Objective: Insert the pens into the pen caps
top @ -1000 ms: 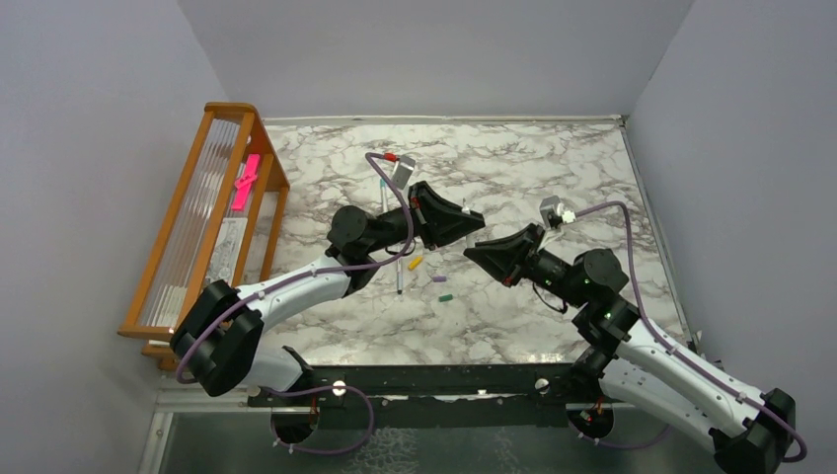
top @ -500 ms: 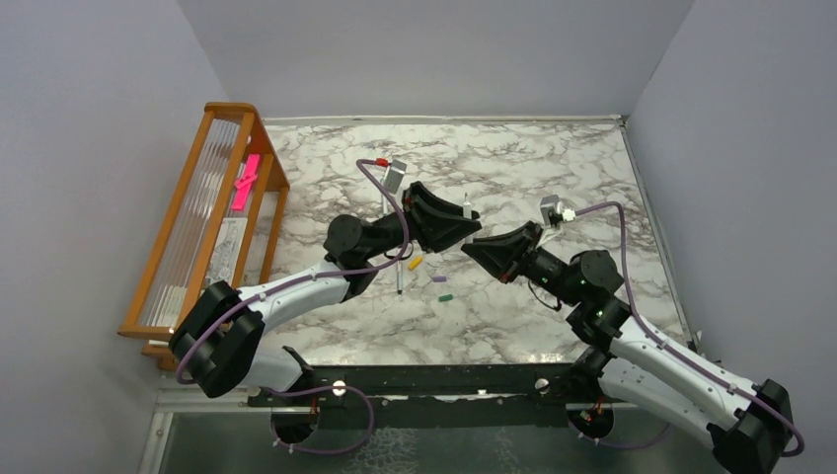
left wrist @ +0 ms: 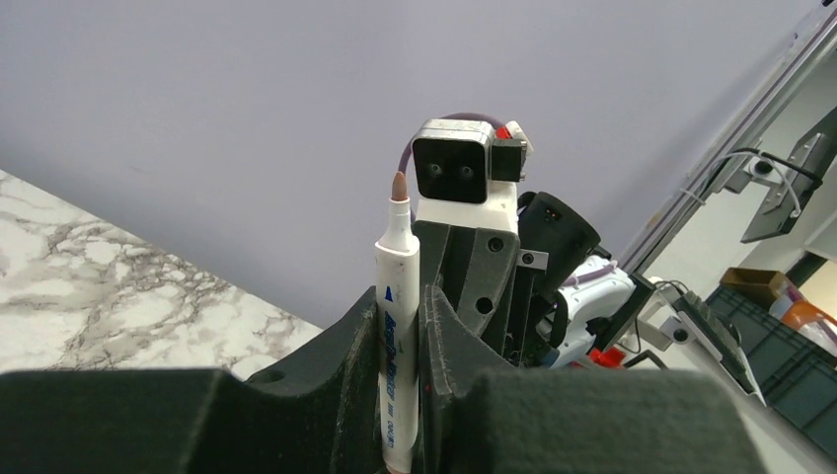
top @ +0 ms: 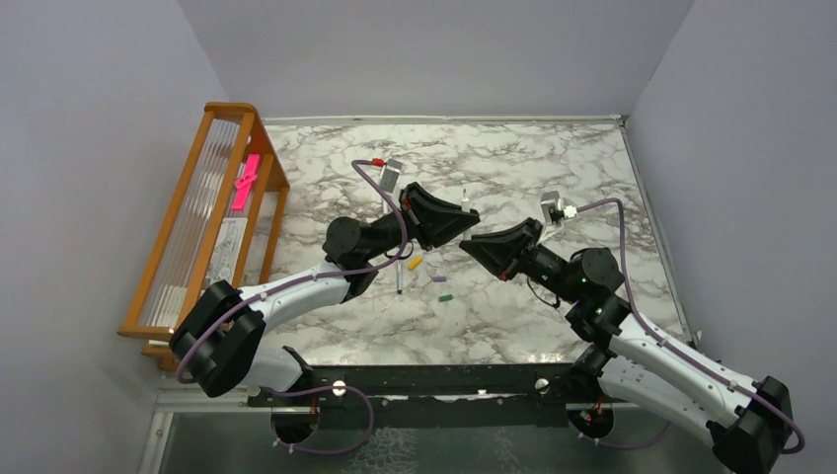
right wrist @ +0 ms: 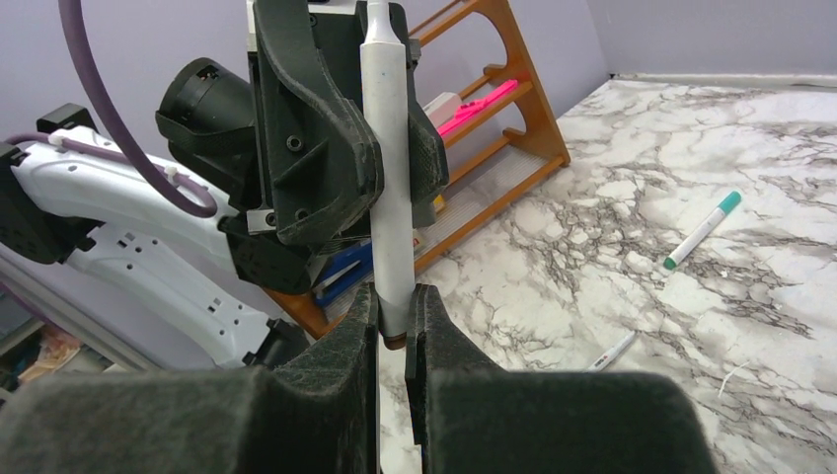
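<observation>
The left end effector [left wrist: 400,316] is clamped around a thin white-barrelled pen with a brown felt tip [right wrist: 387,148], held in the air above the marbled surface [top: 553,158]. The right end effector [right wrist: 393,306] is pinched on that pen's lower end (two grips on one stiff thing). If either arm shifts before the other loosens, the pen may twist, slip or drop, with the stubby orange plastic cap [top: 416,263] lying unheld on the surface nearby.

Left wrist view: I find a small blue triangle and a line of blue lettering running lengthwise on the white-barrelled felt-tip pen [left wrist: 397,316]; the lettering is too blurred to read. I can read no other text.
</observation>
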You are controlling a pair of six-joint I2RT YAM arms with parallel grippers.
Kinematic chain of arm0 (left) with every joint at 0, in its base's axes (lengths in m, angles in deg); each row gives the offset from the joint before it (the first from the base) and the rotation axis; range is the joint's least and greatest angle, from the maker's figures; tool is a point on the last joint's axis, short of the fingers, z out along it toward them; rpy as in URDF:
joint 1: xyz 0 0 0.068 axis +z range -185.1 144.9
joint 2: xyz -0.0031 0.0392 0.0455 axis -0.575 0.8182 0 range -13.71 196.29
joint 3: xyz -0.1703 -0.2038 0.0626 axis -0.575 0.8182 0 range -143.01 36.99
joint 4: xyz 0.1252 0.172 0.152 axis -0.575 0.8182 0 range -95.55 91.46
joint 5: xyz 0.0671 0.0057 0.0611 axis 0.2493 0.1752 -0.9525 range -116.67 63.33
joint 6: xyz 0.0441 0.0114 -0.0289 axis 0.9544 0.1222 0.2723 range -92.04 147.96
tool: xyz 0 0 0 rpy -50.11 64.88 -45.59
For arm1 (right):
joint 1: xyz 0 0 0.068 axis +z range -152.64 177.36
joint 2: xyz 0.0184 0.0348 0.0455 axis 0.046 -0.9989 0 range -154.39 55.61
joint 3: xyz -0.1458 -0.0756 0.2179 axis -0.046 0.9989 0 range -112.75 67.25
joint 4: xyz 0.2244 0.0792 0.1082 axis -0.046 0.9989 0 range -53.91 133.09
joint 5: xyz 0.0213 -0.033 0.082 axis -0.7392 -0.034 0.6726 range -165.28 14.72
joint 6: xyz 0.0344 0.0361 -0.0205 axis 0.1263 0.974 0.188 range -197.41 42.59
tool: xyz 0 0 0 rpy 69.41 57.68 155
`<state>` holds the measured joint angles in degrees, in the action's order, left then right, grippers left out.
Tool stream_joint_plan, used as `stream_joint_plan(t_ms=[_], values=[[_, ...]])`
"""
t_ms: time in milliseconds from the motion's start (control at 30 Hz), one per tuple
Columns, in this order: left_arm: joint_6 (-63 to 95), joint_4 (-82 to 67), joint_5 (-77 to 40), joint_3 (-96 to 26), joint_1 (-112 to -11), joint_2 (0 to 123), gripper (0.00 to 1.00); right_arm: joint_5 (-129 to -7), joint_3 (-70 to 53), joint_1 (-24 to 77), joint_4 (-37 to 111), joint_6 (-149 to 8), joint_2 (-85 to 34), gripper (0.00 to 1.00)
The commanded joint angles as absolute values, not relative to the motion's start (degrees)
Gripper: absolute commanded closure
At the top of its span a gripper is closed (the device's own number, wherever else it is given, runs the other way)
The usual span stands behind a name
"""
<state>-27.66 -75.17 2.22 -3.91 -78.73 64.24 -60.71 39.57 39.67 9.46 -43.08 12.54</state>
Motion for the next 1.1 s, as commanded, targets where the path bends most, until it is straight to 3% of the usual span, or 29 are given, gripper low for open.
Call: stream_joint_plan(t_ms=[0, 67, 133, 233, 333, 400, 500, 700, 800, 867, 933, 1067], values=[[-28.6, -78.4, 3.8, -4.1, -79.7, 64.7, 0.82, -62.4, 38.1, 39.4, 7.6, -42.5, 12.1, 0.99], [-28.5, -78.4, 3.6, -3.7, -79.6, 64.7, 0.87, -62.4, 37.9, 39.5, 7.8, -42.6, 11.8, 0.99], [-28.5, -78.4, 3.6, -3.5, -79.7, 64.7, 1.0, -62.3, 38.0, 39.5, 7.9, -42.6, 11.6, 0.99], [-28.4, -77.6, 3.6, -3.7, -79.6, 65.1, 1.0, -62.4, 38.3, 39.5, 8.1, -43.0, 11.6, 0.99], [-26.5, -73.2, 4.0, -4.6, -78.0, 64.7, 1.0, -61.7, 38.3, 39.5, 10.1, -44.9, 12.2, 0.66], [-25.0, -69.6, 5.5, -5.0, -74.9, 63.9, 1.0, -61.4, 38.3, 39.5, 13.4, -46.5, 13.1, 0.53], [-26.6, -68.1, 7.8, -4.3, -67.7, 63.1, 1.0, -63.4, 38.2, 39.5, 20.5, -49.2, 13.8, 0.44], [-26.1, -62.9, 10.3, -3.0, -59.7, 60.7, 1.0, -64.3, 36.5, 39.5, 31.2, -54.2, 2.6, 0.42], [-25.3, -60.2, 9.9, -2.7, -59.5, 60.2, 1.0, -66.4, 33.0, 39.5, 35.2, -56.1, -8.5, 0.56], [-25.9, -59.7, 9.6, -1.6, -59.5, 60.2, 1.0, -67.4, 30.5, 39.9, 36.6, -56.7, -14.3, 0.83], [-26.0, -59.6, 10.0, -0.2, -59.4, 59.7, 1.0, -67.6, 29.5, 40.4, 35.9, -57.3, -17.9, 0.98], [-24.7, -58.5, 9.5, 2.3, -59.3, 58.3, 1.0, -66.7, 27.4, 40.7, 33.9, -58.0, -22.2, 0.99]])
